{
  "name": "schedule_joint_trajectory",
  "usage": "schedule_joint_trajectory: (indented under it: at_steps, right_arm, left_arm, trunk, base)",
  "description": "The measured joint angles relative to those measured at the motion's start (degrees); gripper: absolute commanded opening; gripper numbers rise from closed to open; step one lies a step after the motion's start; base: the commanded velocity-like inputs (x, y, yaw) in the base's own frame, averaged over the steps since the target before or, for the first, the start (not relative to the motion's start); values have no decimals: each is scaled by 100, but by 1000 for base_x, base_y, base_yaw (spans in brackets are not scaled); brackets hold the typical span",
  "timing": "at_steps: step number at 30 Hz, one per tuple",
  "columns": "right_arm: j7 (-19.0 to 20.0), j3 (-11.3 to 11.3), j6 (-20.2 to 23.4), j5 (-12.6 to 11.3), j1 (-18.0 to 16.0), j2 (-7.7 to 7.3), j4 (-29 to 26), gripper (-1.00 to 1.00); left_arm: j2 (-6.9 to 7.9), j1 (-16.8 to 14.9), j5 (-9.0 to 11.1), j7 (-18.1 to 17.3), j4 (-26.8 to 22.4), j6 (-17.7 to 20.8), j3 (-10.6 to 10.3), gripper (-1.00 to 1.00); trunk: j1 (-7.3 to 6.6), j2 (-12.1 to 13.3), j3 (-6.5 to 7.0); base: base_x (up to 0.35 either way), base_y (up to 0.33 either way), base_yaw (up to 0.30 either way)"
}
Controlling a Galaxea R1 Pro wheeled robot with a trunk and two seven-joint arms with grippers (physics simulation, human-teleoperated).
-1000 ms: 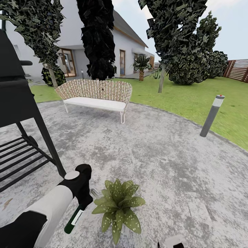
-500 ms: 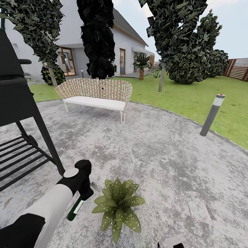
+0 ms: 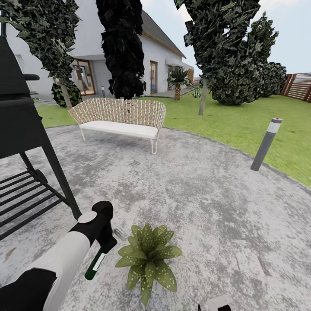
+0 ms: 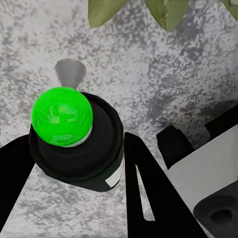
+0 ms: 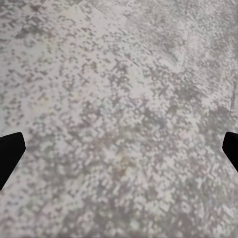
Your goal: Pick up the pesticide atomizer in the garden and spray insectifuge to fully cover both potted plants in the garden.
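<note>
We see the left gripper [image 4: 74, 163] pinching the pesticide atomizer [image 4: 77, 146]: in the left wrist view the two black fingers [image 4: 148, 198] stand on either side of the dark round body, touching it, with the green dome on top facing the camera. In the head view the left gripper [image 3: 103, 242] sits at the near left, and the atomizer [image 3: 95, 264] hangs tilted below it, its dark green end lowest, above the grey paving [image 3: 203, 203].

One potted plant [image 3: 149, 257] stands on the paving just right of the atomizer, close but apart from it. Its speckled leaves [image 4: 168, 10] also show at the edge of the left wrist view.

In the right wrist view the right gripper [image 5: 119, 148] shows only its two dark fingertips [image 5: 10, 153] at opposite edges, spread wide over bare paving.

Further off we note a black grill [image 3: 21, 129] at the left, a wicker bench [image 3: 119, 119] at the far centre, a bollard light [image 3: 266, 144] at the right, lawn [image 3: 242, 121], and a fence [image 3: 298, 86] beyond.
</note>
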Motion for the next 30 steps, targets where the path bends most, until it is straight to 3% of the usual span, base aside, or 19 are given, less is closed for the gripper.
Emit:
schedule_joint_trajectory:
  at_steps: [6,12,16,21,24,30]
  right_arm:
    - [-1,1,0,-12,0,4,0,100]
    - [-2,0,0,-14,0,6,0,100]
    - [-2,0,0,-14,0,6,0,100]
    - [-3,0,0,-14,0,7,0,100]
    - [-8,0,0,-14,0,6,0,100]
    - [-9,1,0,-14,0,6,0,100]
  left_arm:
    - [16,21,1,4,19,-1,-10,-100]
    - [62,299,15,-9,103,-5,-4,-100]
    - [63,320,11,-3,68,-3,8,-100]
    - [81,164,10,-10,2,-4,402,-100]
    - [80,8,10,-4,2,-3,449,-100]
    - [195,112,-35,9,76,-35,454,-100]
  trunk:
    - [0,0,0]
    - [0,0,0]
    - [0,0,0]
    - [0,0,0]
    - [0,0,0]
    - [0,0,0]
  base:
    - [0,0,0]
    - [0,0,0]
    - [0,0,0]
    - [0,0,0]
    - [0,0,0]
    - [0,0,0]
